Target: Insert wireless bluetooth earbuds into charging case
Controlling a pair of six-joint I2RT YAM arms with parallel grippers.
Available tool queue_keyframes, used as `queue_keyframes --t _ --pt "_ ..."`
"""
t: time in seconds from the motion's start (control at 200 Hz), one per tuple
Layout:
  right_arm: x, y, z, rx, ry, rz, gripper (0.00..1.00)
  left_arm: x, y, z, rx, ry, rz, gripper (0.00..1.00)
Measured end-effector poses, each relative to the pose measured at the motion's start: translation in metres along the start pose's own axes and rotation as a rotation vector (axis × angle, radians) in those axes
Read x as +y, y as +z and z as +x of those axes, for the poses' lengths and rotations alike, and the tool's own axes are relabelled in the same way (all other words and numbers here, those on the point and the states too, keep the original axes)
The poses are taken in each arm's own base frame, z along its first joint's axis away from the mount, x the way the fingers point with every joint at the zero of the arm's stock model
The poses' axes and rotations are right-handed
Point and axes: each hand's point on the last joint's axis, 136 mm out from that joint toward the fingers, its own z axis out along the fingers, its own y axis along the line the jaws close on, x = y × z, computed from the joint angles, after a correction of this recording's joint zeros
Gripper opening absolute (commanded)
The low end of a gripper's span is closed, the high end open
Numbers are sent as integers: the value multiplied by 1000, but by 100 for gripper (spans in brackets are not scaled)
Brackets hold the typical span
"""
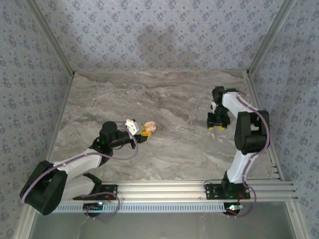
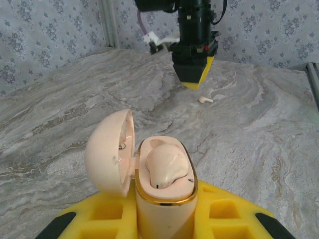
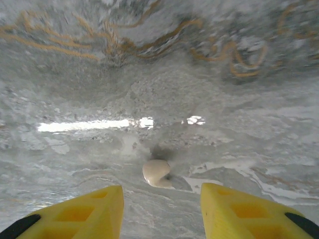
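left fingers (image 2: pixel 104 219) pinch open charging case (image 2: pixel 164 199); right fingers (image 3: pixel 89 209) spread over earbud (image 3: pixel 157 173) on grey marble table (image 1: pixel 174 99); floral walls (image 1: pixel 159 35).

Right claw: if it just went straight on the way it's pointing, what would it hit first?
Probably the small pale earbud lying on the marble table, which sits just ahead between the right claw's open fingers. Depth is hard to judge.

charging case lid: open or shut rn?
Open. The charging case has its lid swung back to the left on its hinge, exposing one earbud seated inside.
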Motion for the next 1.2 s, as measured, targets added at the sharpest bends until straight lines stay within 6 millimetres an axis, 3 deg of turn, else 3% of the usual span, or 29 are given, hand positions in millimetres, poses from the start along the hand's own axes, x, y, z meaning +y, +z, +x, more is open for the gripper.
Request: queue_keyframes --t 0.3,0.695,0.954,1.199 --pt "0 22 8 101 -54 27 43 0 0 1 8 -6 1 4" --pt "1 29 11 131 -66 29 36 2 1 -4 -1 1 0 4" --pt "3 33 12 145 -70 20 25 2 1 -4 -1 1 -1 4" --pt "5 30 7 111 -70 9 24 1 1 -4 1 3 1 4"
